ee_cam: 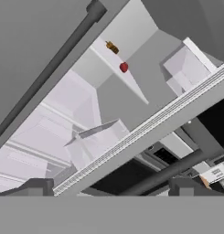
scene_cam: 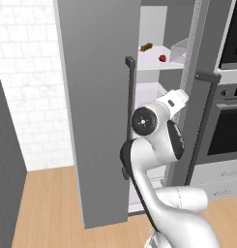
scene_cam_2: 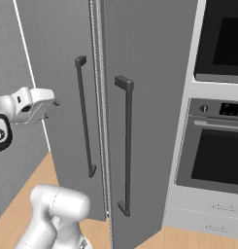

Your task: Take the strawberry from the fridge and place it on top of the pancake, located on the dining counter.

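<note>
1. Fridge (scene_cam: 98, 97) right door open; the strawberry (scene_cam: 162, 58) sits on its white upper shelf (scene_cam: 154, 62).
2. A brown-orange food lump (scene_cam: 146, 47) lies farther back, to its left.
3. Gripper (ee_cam: 109, 187) jaws gape wide, holding nothing.

White tiled wall (scene_cam: 28, 72), wooden floor (scene_cam: 47, 208), black-fronted wall oven (scene_cam_2: 220, 151).

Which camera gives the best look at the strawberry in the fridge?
The hand view: the strawberry sits unobstructed on the white shelf. The left base view shows it smaller, through the door gap. In the right base view the fridge doors hide it.
</note>
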Controlling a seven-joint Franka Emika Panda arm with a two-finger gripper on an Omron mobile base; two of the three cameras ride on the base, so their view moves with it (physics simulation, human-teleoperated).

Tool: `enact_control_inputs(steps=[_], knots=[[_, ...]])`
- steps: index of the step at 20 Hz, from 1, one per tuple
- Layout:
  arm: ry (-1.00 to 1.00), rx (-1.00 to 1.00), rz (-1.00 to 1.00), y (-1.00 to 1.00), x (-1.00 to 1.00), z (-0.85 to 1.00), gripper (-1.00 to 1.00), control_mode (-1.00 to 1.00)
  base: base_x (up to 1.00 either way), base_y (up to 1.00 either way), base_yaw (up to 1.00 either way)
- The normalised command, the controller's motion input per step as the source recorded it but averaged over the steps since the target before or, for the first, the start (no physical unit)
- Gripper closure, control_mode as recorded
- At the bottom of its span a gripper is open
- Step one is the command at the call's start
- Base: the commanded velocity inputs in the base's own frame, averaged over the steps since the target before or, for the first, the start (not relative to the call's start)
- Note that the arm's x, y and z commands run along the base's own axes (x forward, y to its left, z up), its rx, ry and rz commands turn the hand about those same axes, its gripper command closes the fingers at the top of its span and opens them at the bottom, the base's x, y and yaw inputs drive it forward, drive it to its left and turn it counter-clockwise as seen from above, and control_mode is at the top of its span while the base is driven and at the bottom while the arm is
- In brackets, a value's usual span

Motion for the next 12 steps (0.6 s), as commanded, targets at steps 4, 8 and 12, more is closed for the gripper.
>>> enact_control_inputs(steps=[4,8,12], knots=[[0.1,-0.01,-0.15,0.0,0.99,-0.09,-1.0,-1.0,0.0,0.0,0.0],[0.15,0.0,-0.14,-0.01,0.96,-0.09,-1.0,-1.0,0.0,0.0,0.0],[0.28,0.0,-0.07,-0.45,0.93,-0.02,-1.0,-1.0,0.0,0.0,0.0]])
